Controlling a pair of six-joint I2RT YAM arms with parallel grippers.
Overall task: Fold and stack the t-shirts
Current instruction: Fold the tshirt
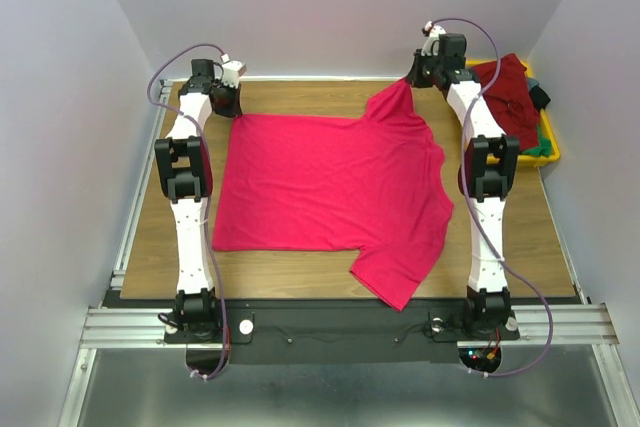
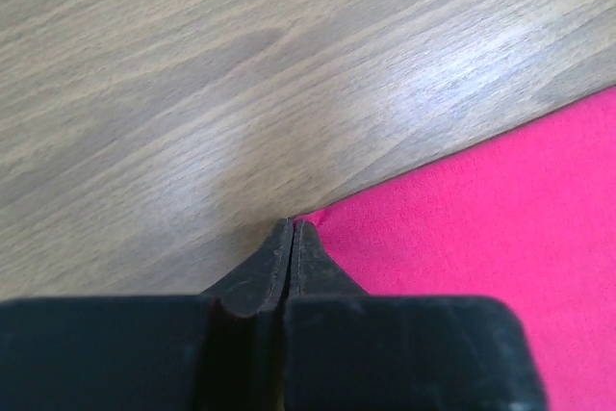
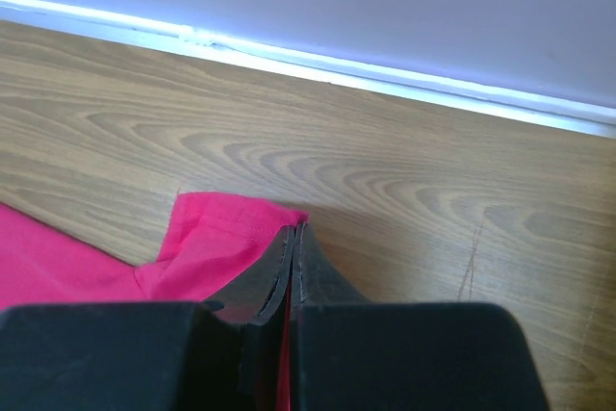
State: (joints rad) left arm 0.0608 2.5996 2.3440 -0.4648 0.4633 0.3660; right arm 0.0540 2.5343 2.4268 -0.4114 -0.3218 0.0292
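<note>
One crimson cloth t-shirt [image 1: 330, 182], one maroon cloth shirt [image 1: 508, 92], one green cloth piece [image 1: 541, 144], one yellow plastic bin [image 1: 552, 152], two white jointed arms [image 1: 190, 197].

Bare wood free along the table [image 1: 280, 270] near edge and far edge. Middle covered by flat crimson t-shirt [image 1: 320, 182], sleeve lifted at far right corner. Heaped yellow bin [image 1: 551, 150] blocking right edge.

The right arm [image 1: 487, 162] partly hides the maroon t-shirt [image 1: 510, 92].
</note>
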